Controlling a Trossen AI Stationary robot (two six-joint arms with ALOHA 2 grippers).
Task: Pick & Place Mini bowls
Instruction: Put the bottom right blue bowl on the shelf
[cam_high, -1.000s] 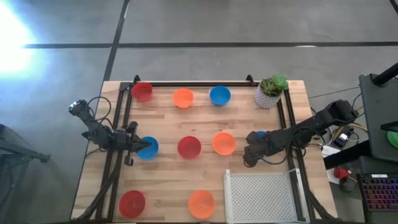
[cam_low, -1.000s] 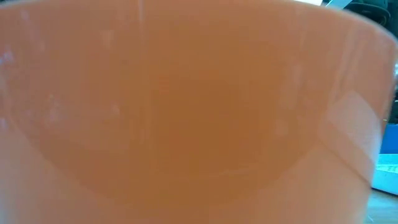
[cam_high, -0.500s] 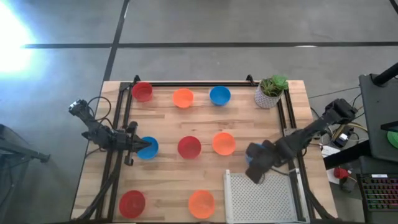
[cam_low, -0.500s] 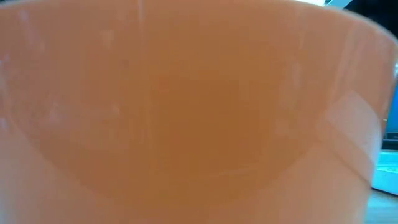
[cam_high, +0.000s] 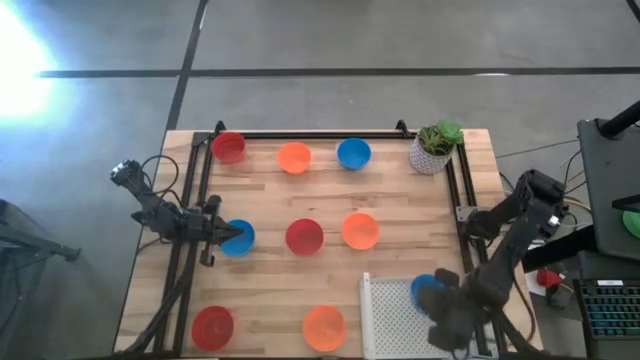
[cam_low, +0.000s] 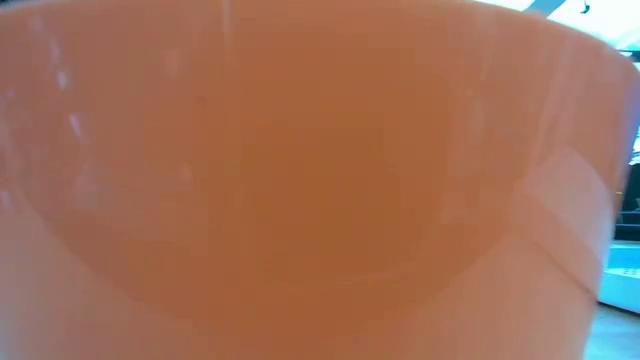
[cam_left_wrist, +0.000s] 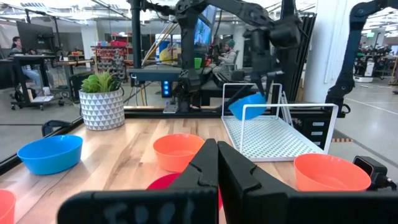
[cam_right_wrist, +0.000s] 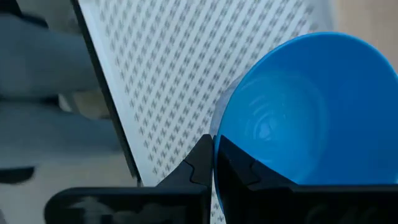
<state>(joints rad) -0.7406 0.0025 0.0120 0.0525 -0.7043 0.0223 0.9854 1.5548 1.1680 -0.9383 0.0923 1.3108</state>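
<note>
Eight bowls (cam_high: 304, 236) sit loose on the tabletop (cam_high: 270, 280). Left gripper (cam_high: 228, 236), fingers closed and empty, rests beside a blue one (cam_high: 240, 237). Right gripper (cam_high: 437, 297) pinches another blue bowl (cam_high: 427, 290) above the white tray (cam_high: 395, 325).

Wooden slat table (cam_high: 400, 215), bowls, pot and tray on top.

Far row: red bowl (cam_high: 229, 147), orange bowl (cam_high: 294, 157), blue bowl (cam_high: 353, 153), white patterned pot with green plant (cam_high: 433, 148) at the far right corner. Middle row: blue bowl (cam_high: 240, 237) at left, red bowl (cam_high: 304, 236), orange bowl (cam_high: 360, 230). Near edge: red bowl (cam_high: 212, 326), orange bowl (cam_high: 323, 327), white perforated tray (cam_high: 395, 325) at the near right corner.
</note>
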